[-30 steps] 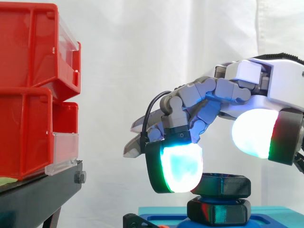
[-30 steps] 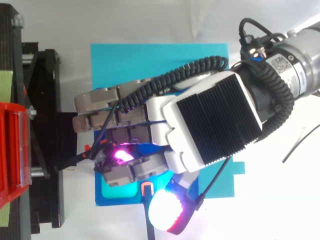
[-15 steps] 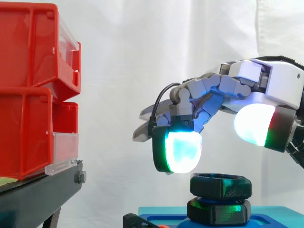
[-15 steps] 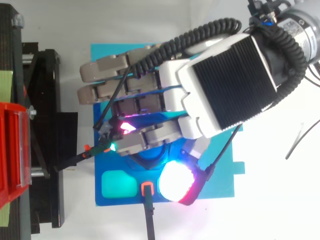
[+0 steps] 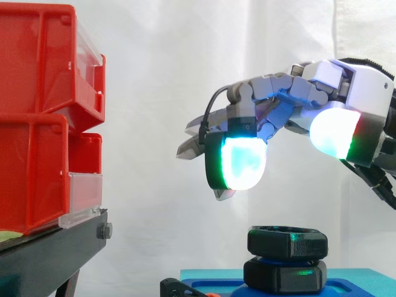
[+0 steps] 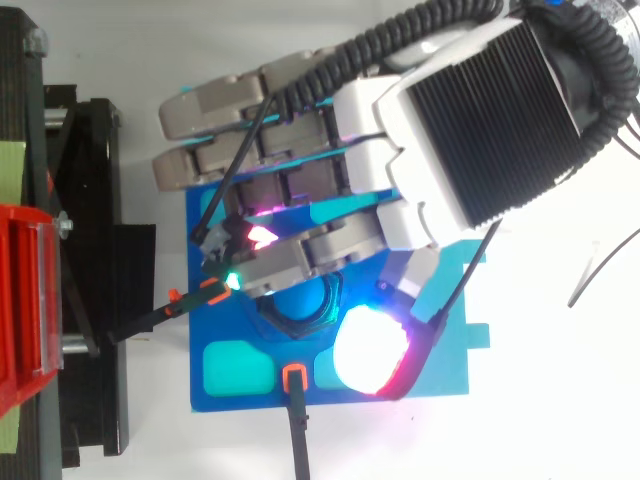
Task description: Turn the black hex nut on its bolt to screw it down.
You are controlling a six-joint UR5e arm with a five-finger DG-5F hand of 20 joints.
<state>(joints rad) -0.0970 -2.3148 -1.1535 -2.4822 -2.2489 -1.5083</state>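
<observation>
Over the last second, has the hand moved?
Yes. The hand has risen away from the black hex nut, which stayed put; a clear gap now separates them.

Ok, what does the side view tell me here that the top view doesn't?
Side view: the height. A clear gap separates the hand from the black hex nut, which sits over a second black hex piece. Top view: the footprint. The hand covers part of the nut, and the blue base carries a teal recess and an orange clip. Both: the open hand, the nut, the blue base and the red bins.
</observation>
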